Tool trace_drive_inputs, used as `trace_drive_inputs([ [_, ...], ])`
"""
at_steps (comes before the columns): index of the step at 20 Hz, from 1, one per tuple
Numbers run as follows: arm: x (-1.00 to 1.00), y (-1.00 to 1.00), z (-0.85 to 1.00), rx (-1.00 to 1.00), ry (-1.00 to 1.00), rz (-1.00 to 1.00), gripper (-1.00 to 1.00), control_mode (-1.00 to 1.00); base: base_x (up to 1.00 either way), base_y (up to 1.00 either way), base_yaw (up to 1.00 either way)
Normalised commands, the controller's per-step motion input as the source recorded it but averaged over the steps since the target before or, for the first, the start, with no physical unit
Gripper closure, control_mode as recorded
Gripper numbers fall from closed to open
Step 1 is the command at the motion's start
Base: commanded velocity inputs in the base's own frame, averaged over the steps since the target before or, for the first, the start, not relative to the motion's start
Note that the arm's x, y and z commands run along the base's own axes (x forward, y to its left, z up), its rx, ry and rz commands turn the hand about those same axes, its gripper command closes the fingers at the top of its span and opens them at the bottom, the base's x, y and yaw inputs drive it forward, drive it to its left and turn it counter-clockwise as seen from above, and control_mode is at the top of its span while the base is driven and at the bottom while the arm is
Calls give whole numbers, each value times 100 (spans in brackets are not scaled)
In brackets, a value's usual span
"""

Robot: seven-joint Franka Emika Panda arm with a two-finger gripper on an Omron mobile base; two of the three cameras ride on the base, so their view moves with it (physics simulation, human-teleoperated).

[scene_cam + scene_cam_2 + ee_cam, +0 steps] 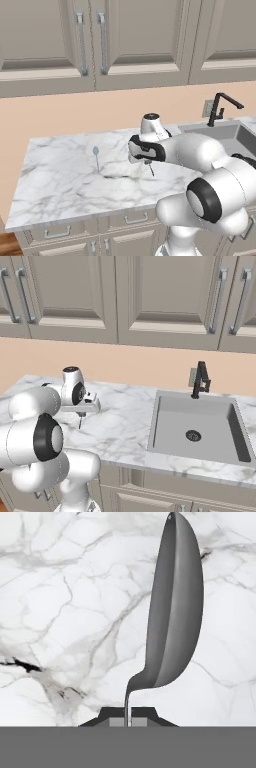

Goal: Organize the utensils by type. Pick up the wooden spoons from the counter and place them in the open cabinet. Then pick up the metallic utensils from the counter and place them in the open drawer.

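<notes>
My gripper (128, 717) is shut on the thin handle of a silver-grey metallic spoon (175, 612), whose bowl points away from the hand over the marble. The gripper (148, 162) hangs a little above the middle of the counter (60, 180), and the spoon (151, 170) dangles below it. From the right side, the gripper (80, 414) and the spoon (80, 422) sit left of the sink. A pale teal spoon (96, 152) lies flat on the counter, left of the gripper. The wooden spoons, the open cabinet and the open drawer are out of view.
A sink (165, 426) with a black faucet (201, 380) is set into the counter to the right. Closed wall cabinets (105, 45) hang above. Drawer fronts with bar handles (57, 233) run under the counter's front edge.
</notes>
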Motion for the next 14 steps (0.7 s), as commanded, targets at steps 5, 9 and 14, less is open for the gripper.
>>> trace_drive_inputs([
  [5,-2,-5,17,0,0,0,100,-100,0,0,0],
  [9,-16,-6,39,0,-1,0,100,-100,0,0,0],
  [14,-35,0,25,-1,-4,0,100,-100,0,0,0],
])
